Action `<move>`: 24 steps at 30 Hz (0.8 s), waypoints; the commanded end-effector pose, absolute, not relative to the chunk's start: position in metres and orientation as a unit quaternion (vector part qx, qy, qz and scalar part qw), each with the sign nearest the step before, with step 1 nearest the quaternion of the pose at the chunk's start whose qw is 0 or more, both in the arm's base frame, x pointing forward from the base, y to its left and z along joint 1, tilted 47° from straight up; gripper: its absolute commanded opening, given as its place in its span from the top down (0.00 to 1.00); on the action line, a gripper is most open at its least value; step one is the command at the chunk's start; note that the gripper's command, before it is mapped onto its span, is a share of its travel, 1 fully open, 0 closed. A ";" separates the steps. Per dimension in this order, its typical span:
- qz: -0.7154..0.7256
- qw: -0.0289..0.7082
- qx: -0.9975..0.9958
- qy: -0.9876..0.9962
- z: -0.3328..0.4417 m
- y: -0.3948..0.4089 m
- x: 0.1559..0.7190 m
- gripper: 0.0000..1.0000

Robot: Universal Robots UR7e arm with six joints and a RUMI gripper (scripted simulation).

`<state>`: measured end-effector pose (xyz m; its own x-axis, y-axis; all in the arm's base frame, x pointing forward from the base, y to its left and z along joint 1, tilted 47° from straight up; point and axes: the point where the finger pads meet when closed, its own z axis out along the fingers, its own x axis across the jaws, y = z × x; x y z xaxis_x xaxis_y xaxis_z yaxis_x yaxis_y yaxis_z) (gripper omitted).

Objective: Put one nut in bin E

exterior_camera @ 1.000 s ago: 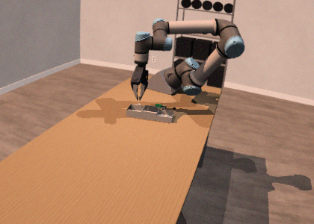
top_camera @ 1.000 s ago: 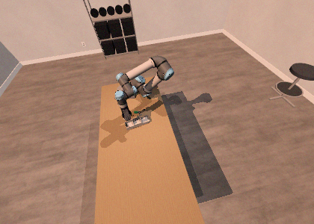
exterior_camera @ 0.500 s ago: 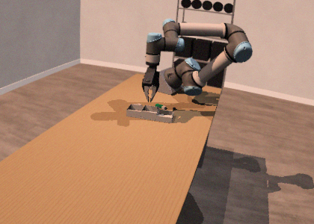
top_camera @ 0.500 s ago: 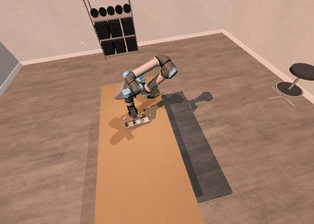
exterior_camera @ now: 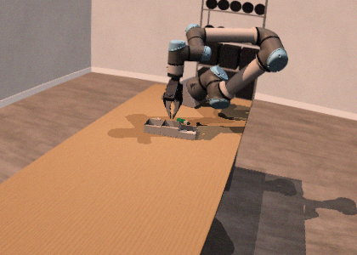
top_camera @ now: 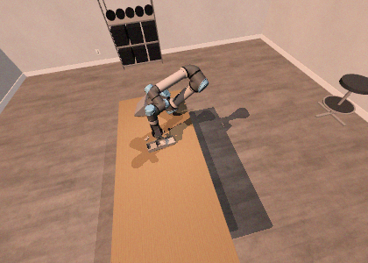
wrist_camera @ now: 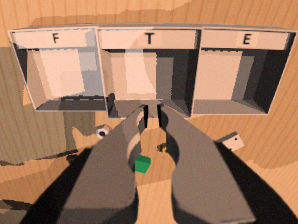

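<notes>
The bin marked E (wrist_camera: pixel 235 40) (exterior_camera: pixel 152 129) is upright, at the right end of a row of three in the wrist view; I see no nut in it. A silver nut (wrist_camera: pixel 103 128) lies on the table below the F and T bins in the wrist view. A small brass-coloured piece (wrist_camera: pixel 162 148), possibly a nut, lies between the finger bodies in that view, below the gripper. My gripper (wrist_camera: pixel 152 106) (exterior_camera: pixel 172 117) is shut, with only a narrow empty gap at the tips. It hangs above the near edge of the T bin (wrist_camera: pixel 175 40).
The bin marked F (wrist_camera: pixel 72 39) stands upright at the other end of the row. A green block (wrist_camera: pixel 142 164) and a white dotted block (wrist_camera: pixel 233 142) lie on the table (exterior_camera: pixel 127 186), beside or under the fingers in the wrist view. Something dark is partly hidden at the left finger.
</notes>
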<state>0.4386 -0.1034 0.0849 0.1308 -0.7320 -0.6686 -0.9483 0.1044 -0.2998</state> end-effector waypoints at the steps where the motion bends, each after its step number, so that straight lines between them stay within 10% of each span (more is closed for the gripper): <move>1: 0.145 0.372 -0.653 0.643 0.078 -0.097 0.442 0.96; 24: 0.145 0.372 -0.653 0.643 0.054 -0.073 0.452 0.96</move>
